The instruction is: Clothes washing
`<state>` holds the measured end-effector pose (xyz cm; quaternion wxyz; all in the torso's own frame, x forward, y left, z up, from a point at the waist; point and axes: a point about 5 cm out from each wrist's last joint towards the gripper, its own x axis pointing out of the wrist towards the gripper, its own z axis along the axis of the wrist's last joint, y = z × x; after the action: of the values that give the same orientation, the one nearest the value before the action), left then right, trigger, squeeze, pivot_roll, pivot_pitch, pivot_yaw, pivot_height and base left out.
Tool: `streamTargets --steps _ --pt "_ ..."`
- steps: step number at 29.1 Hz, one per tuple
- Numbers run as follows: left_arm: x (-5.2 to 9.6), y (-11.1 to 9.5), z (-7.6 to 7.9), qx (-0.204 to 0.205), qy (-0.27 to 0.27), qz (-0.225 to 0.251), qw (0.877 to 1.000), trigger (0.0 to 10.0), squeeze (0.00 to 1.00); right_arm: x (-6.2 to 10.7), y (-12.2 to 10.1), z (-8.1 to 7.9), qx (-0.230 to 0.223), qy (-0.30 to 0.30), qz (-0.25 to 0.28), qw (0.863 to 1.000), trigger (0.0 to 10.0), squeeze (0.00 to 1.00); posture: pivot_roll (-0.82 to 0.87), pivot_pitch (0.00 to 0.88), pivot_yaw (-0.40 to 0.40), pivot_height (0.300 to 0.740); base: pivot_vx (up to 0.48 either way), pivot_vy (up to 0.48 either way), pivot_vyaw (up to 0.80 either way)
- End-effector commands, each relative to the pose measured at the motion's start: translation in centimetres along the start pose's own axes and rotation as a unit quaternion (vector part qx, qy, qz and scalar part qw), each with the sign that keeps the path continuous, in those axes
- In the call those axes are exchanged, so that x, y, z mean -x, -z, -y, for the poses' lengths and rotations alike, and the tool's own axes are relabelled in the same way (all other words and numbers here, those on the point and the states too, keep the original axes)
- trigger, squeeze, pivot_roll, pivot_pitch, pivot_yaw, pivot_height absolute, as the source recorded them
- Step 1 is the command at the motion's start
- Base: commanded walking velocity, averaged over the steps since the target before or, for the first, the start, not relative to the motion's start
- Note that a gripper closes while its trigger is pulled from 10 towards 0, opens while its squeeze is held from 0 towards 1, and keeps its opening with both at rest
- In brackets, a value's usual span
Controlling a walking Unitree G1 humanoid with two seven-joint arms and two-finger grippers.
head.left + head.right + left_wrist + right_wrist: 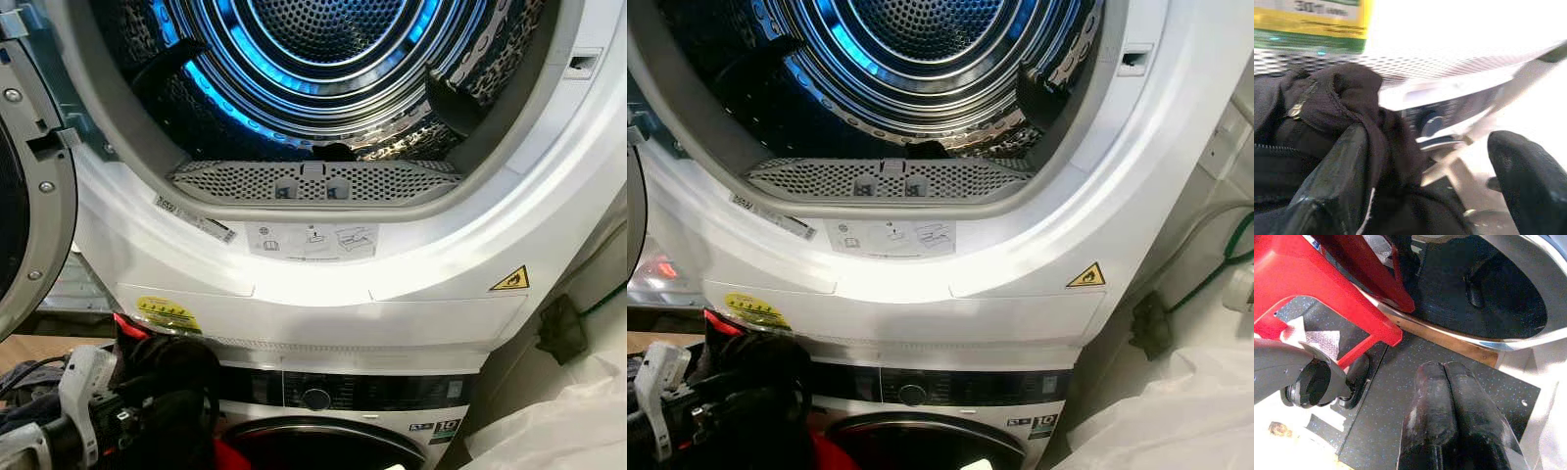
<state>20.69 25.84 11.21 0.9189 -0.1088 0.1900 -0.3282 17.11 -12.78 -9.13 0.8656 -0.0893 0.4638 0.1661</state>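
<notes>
The dryer (323, 294) is standing on top of the washing machine (333, 411), and its door (29, 186) is hanging wide to the robot's left, leaving the blue-lit drum (323, 59) ready to take a load. The left gripper (1425, 186) is sitting low at the front of the machines, just under the dryer's yellow sticker (167, 313), probably so the bundle can go up into the drum. Its fingers (1337, 176) are standing fairly wide, one of them pressing into the dark clothes (1342, 107) bunched against it, so it is only touching them rather than holding them. The right gripper (1454, 406) is hanging idle above the dark floor mat (1400, 396), near a red stool (1317, 279), its fingers pressed together on nothing.
</notes>
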Motion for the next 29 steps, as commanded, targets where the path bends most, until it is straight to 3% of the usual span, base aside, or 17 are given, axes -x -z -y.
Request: streamTargets --steps 1,5,7,11,12,13,14,21,24,28,29 --pt "0.3 -0.1 0.0 -0.005 0.018 -0.023 1.000 10.0 1.00 -0.1 -0.4 -0.2 -0.003 -0.001 0.003 1.000 10.0 0.00 0.13 0.000 0.075 0.740 0.000 0.000 0.00" --pt "1.2 0.3 -0.3 -0.012 0.019 -0.061 0.998 10.0 1.00 -0.1 -0.5 -0.3 -0.003 -0.003 0.003 1.000 10.0 0.00 0.13 0.000 0.081 0.740 0.000 0.000 0.00" --pt "1.8 0.7 -1.0 -0.047 -0.023 -0.101 0.994 10.0 1.00 -0.2 -0.5 -0.3 -0.006 -0.004 0.002 1.000 10.0 0.00 0.13 0.000 0.082 0.740 0.000 0.000 0.00" --pt "1.8 1.0 -1.9 -0.077 -0.069 -0.127 0.986 10.0 1.00 -0.2 -0.6 -0.3 -0.008 -0.005 0.003 1.000 10.0 0.00 0.13 0.000 0.087 0.740 0.000 0.000 0.00" --pt "1.7 1.1 -2.2 -0.091 -0.086 -0.136 0.983 10.0 0.80 -0.2 -0.6 -0.3 -0.008 -0.004 0.003 1.000 10.0 0.00 0.13 0.000 0.087 0.740 0.000 0.000 0.00" --pt "1.6 1.2 -2.3 -0.093 -0.091 -0.136 0.982 10.0 0.44 -0.2 -0.6 -0.3 -0.008 -0.004 0.003 1.000 10.0 0.00 0.13 0.000 0.087 0.740 0.000 0.000 0.00" --pt "1.3 1.2 -2.3 -0.089 -0.094 -0.131 0.983 10.0 0.00 -0.2 -0.6 -0.3 -0.008 -0.004 0.003 1.000 10.0 0.00 0.12 0.000 0.091 0.740 0.000 0.000 0.00" --pt "-0.7 1.8 -2.2 -0.071 -0.072 -0.117 0.988 10.0 0.00 -0.2 -0.8 -0.3 -0.014 -0.001 0.005 1.000 10.0 0.00 0.12 0.000 0.093 0.740 0.000 0.000 0.00" --pt "-2.4 2.5 -2.1 -0.101 -0.058 -0.134 0.984 10.0 0.00 -0.2 -0.9 -0.4 -0.014 -0.001 0.006 1.000 10.0 0.00 0.11 0.000 0.095 0.740 0.000 0.000 0.00" --pt "-5.4 2.2 -1.7 -0.099 -0.026 -0.109 0.989 10.0 0.00 -0.3 -1.0 -0.3 -0.010 0.000 0.008 1.000 10.0 0.00 0.10 0.000 0.099 0.740 0.000 0.000 0.00" --pt "-5.4 2.2 -1.7 -0.099 -0.026 -0.109 0.989 10.0 0.00 -0.3 -1.0 -0.3 -0.010 0.000 0.008 1.000 10.0 0.00 0.10 0.000 0.099 0.740 0.000 0.000 0.00"
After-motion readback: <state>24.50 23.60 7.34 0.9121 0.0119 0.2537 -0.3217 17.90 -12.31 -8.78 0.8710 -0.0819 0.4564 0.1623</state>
